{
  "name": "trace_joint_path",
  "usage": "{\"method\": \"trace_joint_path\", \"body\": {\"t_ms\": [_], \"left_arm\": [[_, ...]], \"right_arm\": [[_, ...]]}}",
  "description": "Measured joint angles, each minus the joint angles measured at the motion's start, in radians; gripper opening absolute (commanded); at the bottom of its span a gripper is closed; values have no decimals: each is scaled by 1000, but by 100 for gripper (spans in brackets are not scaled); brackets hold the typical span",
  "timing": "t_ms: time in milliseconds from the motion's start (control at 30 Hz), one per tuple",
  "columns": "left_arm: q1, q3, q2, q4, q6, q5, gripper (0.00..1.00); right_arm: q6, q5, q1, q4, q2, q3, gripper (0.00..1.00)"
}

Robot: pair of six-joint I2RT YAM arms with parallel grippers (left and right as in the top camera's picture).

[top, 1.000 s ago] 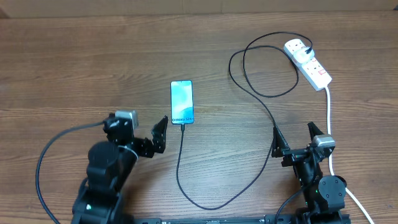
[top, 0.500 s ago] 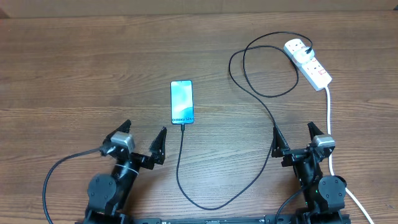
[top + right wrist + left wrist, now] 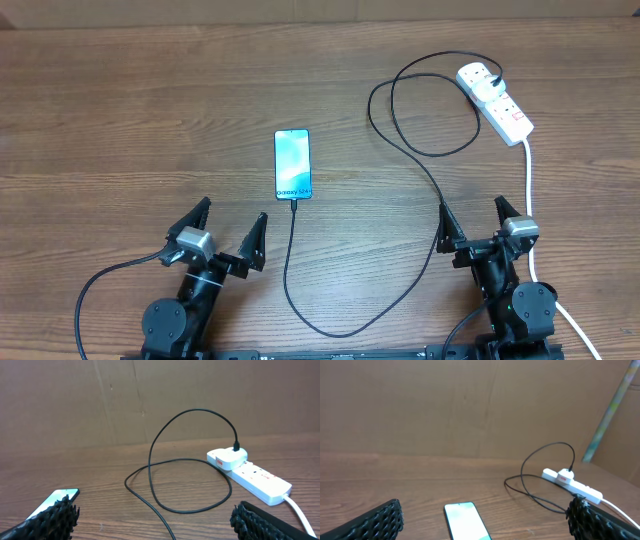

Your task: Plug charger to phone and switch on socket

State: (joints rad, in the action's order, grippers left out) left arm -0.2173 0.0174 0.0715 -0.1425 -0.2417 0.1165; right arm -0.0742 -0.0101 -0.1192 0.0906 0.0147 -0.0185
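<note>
left gripper [image 3: 233, 224], right gripper [image 3: 470, 216] wide open, empty. phone [image 3: 293, 164] lit blue, black charger [image 3: 286, 262] tip at its near end; white socket [image 3: 497, 100] far right.

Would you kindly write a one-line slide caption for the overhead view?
Phone with the charger reaching its lower edge and looping to the socket; left pincer and right pincer open, empty.

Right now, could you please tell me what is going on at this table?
Nothing is being handled at the moment. Both arms sit at the near edge of the table, the left gripper and right gripper with fingers open and empty. The black cable runs from its white plug in the power strip to the bottom edge of the phone, where it looks plugged in. I cannot tell whether the strip is switched on.
</note>
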Motion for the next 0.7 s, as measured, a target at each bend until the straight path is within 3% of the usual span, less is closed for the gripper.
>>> {"method": "trace_joint_path", "body": {"t_ms": [333,700], "left_arm": [[22,0,-49,40,-22,-10,100],[22,0,-56,40,-40,-144,100]], "right_arm": [[0,0,0,-1,0,0,100],[0,0,0,-1,0,0,100]]}}
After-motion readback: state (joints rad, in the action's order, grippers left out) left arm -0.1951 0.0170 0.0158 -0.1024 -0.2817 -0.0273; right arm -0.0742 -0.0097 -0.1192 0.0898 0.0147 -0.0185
